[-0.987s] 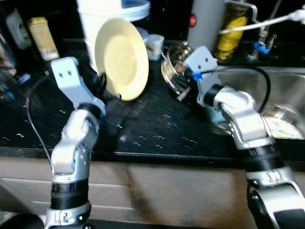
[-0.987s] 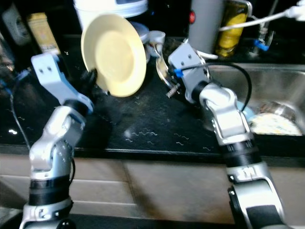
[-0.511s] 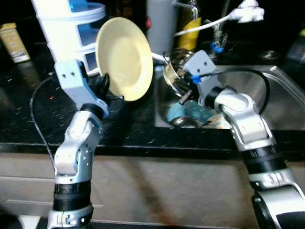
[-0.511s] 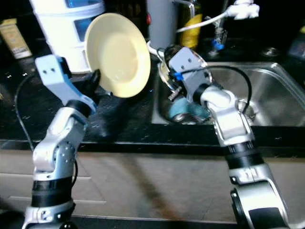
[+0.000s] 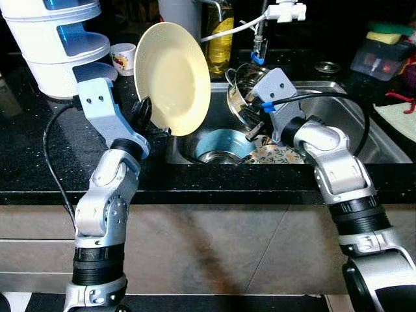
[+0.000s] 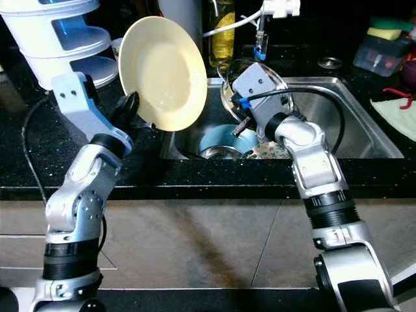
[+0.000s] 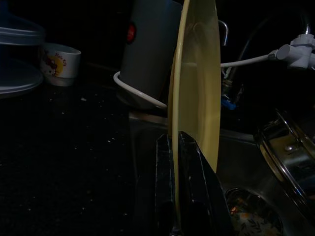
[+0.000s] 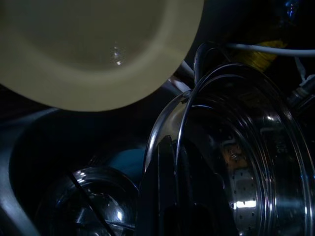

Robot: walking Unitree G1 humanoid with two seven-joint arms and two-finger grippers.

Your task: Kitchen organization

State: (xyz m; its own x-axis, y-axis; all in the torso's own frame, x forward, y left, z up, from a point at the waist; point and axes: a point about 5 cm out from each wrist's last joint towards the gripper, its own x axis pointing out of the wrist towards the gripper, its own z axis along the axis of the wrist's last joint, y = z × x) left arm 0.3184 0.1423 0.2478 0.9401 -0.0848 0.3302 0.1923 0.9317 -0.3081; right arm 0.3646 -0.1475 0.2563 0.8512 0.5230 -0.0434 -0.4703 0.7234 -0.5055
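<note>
While both arms are raised over the sink's left end, the scene reads as follows:
left gripper: clenched on the lower rim of the yellow plate, one black finger on each face
yellow plate: held upright on edge, above the counter's seam with the sink's left rim, hollow face turned toward the robot
right gripper: clamped on the rim of the steel strainer pot, fingers either side of the wall
steel strainer pot: tilted on its side, held up over the sink, just beside the plate's right edge; perforated holes show inside in the right wrist view
sink: steel basin set into the black counter; blue bowl and a steel bowl lie at its left end, a patterned plate beside them near the front wall
counter back edge: white tiered container at the left, small printed cup next to it, oil bottle behind the plate
tap: white, at the sink's back edge
counter far right: plastic box with sponges, cloth at the edge
</note>
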